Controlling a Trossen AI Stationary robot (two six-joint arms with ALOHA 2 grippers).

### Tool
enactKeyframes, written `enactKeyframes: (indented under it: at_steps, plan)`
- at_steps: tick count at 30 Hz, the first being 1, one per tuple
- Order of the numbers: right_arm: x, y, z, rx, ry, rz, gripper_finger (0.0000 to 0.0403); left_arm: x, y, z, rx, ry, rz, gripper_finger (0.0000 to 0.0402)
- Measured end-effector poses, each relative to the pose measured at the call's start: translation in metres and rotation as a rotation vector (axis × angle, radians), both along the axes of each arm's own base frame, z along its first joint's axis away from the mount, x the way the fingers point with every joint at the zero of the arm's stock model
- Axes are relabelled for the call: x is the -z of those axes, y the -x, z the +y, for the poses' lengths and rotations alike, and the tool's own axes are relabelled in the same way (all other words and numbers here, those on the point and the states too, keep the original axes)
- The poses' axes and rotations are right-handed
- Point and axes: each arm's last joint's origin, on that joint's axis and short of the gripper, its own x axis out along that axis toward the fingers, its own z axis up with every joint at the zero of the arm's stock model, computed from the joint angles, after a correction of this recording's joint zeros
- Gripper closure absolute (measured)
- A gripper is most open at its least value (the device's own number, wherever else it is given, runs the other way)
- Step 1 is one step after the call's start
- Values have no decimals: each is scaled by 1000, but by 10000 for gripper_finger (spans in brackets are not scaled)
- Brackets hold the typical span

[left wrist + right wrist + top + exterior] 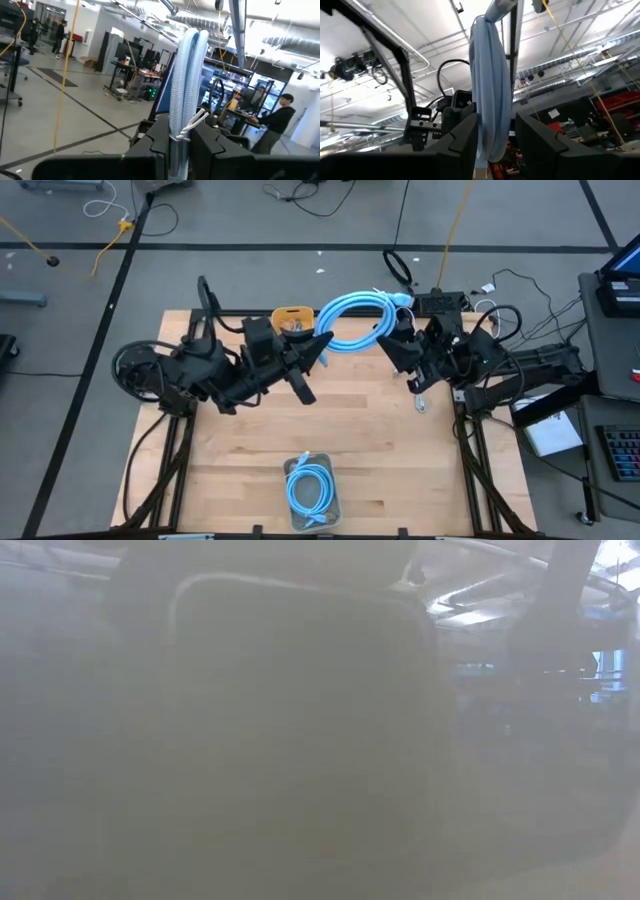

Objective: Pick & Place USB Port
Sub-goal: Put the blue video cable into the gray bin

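Left wrist view says it best: the left gripper [179, 145] is clenched on the blue cable [187, 85], with the strands and a white tie pinched between its fingers [212, 142]. In the right wrist view the right gripper [495, 137] has the same bundle hanging between its fingers [537, 135], which stand fairly wide. I read that as a loose hold on the coil rather than a hard pinch.

From overhead, both grippers meet at the cable [355, 320], lifted near the far edge of the table [230, 450], the left gripper [322, 345] on one side of the loop and the right gripper [392, 332] on the other. A yellow thing [291, 314] sits just behind it, and a second coil [311, 485] lies in a tray [329, 505] at the near edge, well apart.

What worries me: two arms on one floppy loop. If they pull apart or twist out of step, the coil could slip from the looser right side or unravel, and the dangling end could snag an arm.

Orientation-wise, the loop stands roughly upright with its long axis running left to right across the table, between the grippers. I can make out a blue plug at its top right, by the right gripper, pointing right.
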Motion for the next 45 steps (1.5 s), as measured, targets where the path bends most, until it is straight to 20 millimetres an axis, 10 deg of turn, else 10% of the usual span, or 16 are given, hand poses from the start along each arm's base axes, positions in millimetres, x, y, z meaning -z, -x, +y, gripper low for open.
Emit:
enactKeyframes:
  at_steps: [18, 30, 45]
  plan:
    - [2, -1, 0, -40, -69, 35, 376, 6, -2, 2, 45, -9, 68, 349]
    - [14, 27, 6, -163, -166, 399, 376, -8, 80, 39, 171, 79, 271, 186]
    - [47, 43, 4, -456, -308, 849, 376, 59, 8, 62, 632, 358, 644, 255]
